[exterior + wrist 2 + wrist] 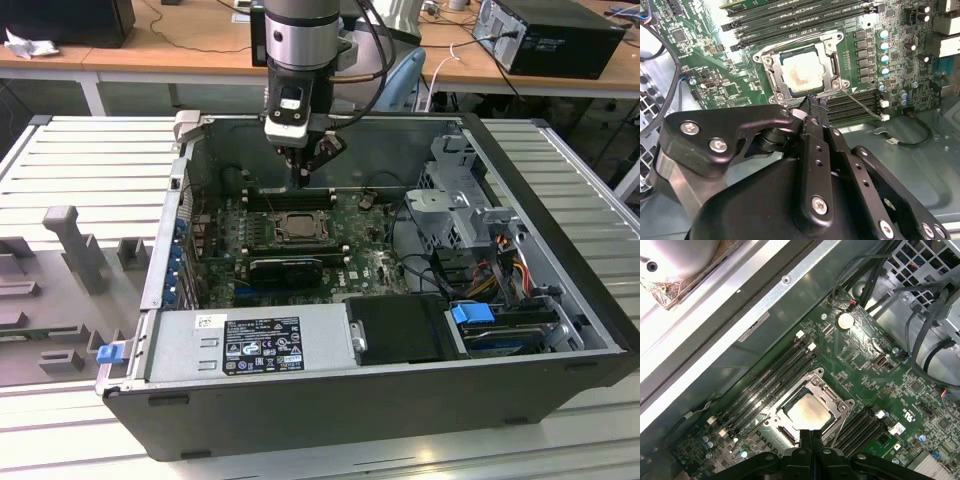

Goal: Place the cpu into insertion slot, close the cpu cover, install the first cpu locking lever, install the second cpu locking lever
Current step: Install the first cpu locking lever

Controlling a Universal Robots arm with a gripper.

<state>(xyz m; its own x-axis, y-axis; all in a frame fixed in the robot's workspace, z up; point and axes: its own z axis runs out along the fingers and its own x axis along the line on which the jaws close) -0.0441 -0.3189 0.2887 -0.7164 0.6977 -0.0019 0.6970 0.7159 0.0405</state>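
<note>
Metal cover (832,60) lies over the cpu (801,70): thin, stiff, probably best pressed at its rim; claw (812,101) tips together.

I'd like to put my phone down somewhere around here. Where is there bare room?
The ribbed table is bare at the exterior view's right of the computer case. Grey fixtures take up its left. Inside is crowded: motherboard, cables, and the gripper over the insertion slot.
</note>
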